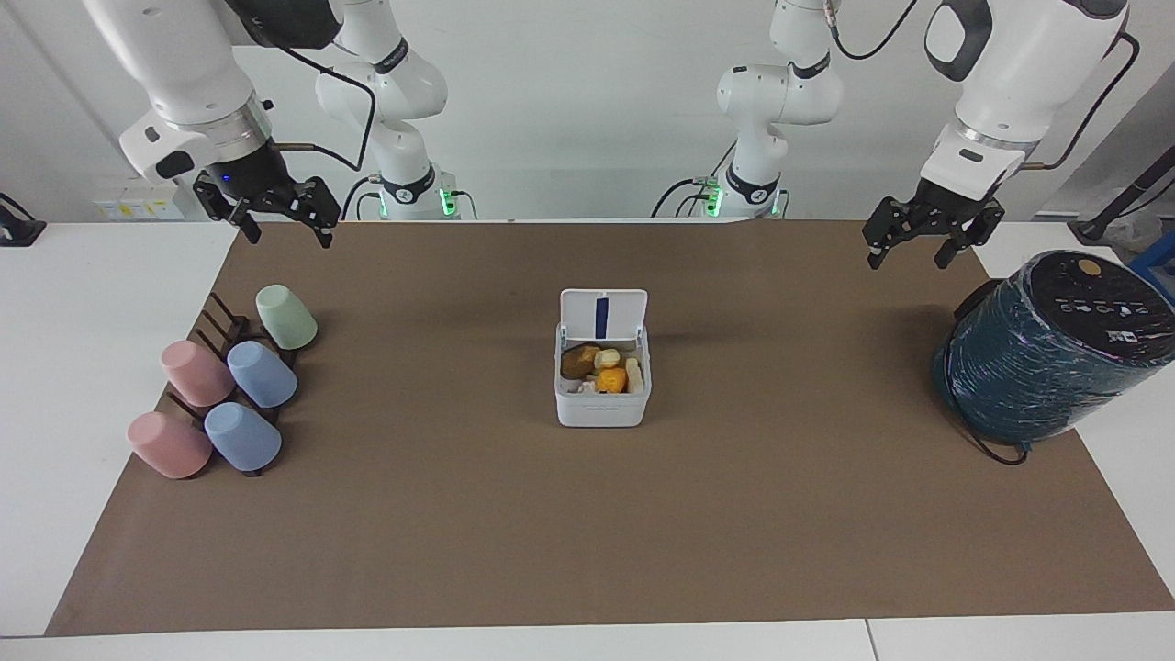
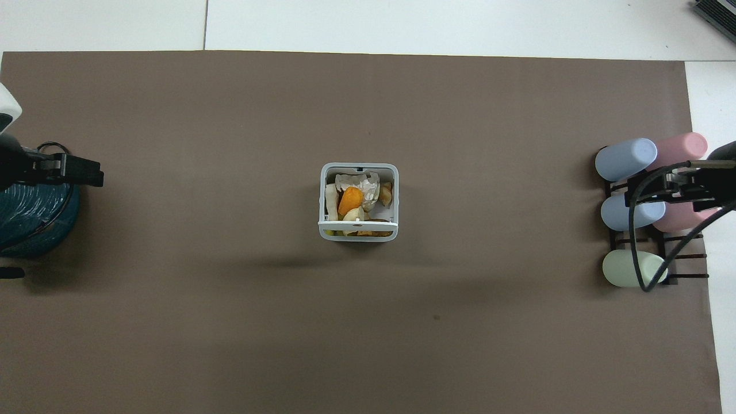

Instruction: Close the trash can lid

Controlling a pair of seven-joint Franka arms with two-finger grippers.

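Observation:
The trash can [image 1: 601, 408] is a small white square box in the middle of the brown mat, filled with orange, brown and white scraps. Its lid [image 1: 603, 314] stands upright and open on the edge nearer the robots, with the blue stripe of its inner face showing. In the overhead view the trash can [image 2: 359, 234] is open and the lid [image 2: 357, 222] shows edge-on. My left gripper [image 1: 909, 257] is open and empty, raised beside the teal cylinder. My right gripper [image 1: 289, 239] is open and empty, raised over the cup rack. Both are well away from the can.
A large dark teal wrapped cylinder [image 1: 1046, 367] with a black top stands upright at the left arm's end of the mat. A dark rack with several pastel cups [image 1: 229, 386] stands at the right arm's end. The brown mat [image 1: 587, 532] covers most of the white table.

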